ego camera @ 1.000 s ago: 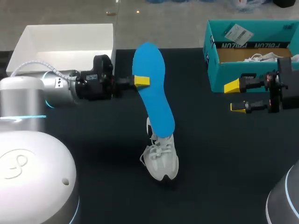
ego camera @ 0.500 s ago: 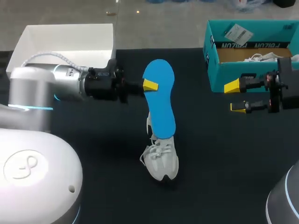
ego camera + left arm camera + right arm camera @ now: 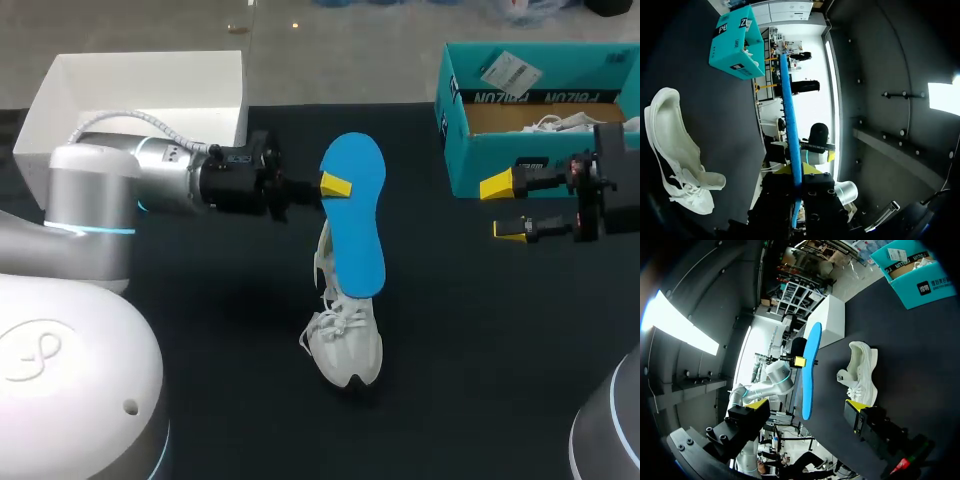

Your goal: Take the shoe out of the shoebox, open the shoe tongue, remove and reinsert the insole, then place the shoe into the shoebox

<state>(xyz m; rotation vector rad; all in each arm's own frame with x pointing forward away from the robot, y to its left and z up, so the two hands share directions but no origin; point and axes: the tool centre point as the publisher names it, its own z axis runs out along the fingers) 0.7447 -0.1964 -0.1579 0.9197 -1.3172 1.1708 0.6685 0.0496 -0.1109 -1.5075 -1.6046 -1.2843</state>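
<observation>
One black surface (image 3: pixel 470 350) carries everything, and a white shoe (image 3: pixel 345 345) sits near its middle, toe toward the robot, laces loose over the tongue.

The left arm (image 3: pixel 110 190) comes in from the shoe's left and reaches level across, ending high above the shoe's heel end. The right arm (image 3: pixel 605 190) hangs well off to the shoe's right. Far back and left of the shoe lies an open white box (image 3: pixel 140 90). Far back and right of it stands the teal shoebox (image 3: pixel 500 160), lid off, with something white and laced showing inside.

A blue insole (image 3: pixel 358 220) is held nearly level high over the shoe's heel end, its near tip well above the collar. From the left wrist it shows edge-on, with dark surface between it and the shoe, so it hangs clear.

The left claw (image 3: pixel 335 186) is closed on the insole's far part: one yellow tip presses the blue face and the other is hidden behind it. The right claw (image 3: pixel 508 208) holds nothing, its two yellow tips spread apart, pointing toward the shoe from just in front of the teal shoebox.
</observation>
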